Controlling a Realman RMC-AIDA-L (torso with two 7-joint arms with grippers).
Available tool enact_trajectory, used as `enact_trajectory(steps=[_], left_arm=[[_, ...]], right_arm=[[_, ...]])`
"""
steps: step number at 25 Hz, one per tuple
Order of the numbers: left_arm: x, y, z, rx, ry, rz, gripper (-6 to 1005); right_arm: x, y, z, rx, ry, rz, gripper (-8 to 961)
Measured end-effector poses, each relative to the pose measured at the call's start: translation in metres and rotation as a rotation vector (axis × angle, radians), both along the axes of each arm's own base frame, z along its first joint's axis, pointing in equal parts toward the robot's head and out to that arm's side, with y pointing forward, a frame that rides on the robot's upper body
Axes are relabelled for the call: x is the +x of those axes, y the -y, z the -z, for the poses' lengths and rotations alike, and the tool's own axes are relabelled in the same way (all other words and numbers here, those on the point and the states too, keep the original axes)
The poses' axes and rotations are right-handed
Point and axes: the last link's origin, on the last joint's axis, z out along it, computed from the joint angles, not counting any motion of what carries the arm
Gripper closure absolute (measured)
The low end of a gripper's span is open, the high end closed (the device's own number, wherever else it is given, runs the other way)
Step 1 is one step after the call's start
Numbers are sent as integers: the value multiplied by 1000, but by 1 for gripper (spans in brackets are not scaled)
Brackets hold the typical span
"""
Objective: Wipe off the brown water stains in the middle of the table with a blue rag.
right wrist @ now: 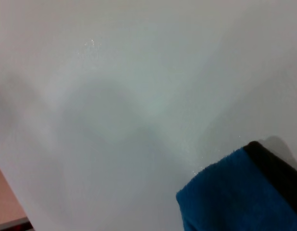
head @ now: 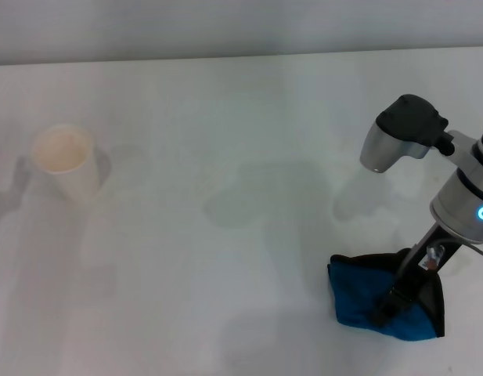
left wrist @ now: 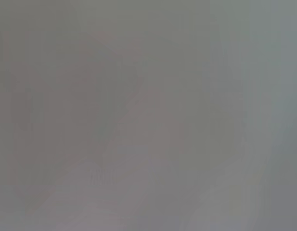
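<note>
**Q:** Status of the rag and tool?

**A:** My right gripper (head: 390, 301) is down on the blue rag (head: 366, 301) at the table's (head: 186, 313) near right; its fingers look pinched into the cloth. Left arm not in view.

**Q:** And the stain?

**A:** The brown water stains (head: 261, 192) don't show clearly mid-table, forward and left of the rag. Right arm nearer.
</note>
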Motion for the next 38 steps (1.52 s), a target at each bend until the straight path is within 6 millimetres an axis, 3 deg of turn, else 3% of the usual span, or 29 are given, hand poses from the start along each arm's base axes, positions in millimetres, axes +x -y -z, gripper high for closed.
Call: enact_trajectory(steps=[9,16,23,28,38], left_arm=[[0,0,0,0,-1,-1,112],[0,-1,0,1,-2,1,111],[-3,0,-4,24,8,-19,111],[-3,0,-4,24,10,-21,112],[-7,1,0,6,11,-49,112]], right_arm=[[-6,-5,-15,61,-42,1,576],[-6,-18,-25,169,-138,19,539],[-10,-40,-11,354,-531,41,538],[8,-57,-23,617,-711,15,537],[64,-58,-52,1158,-749,-172,536]])
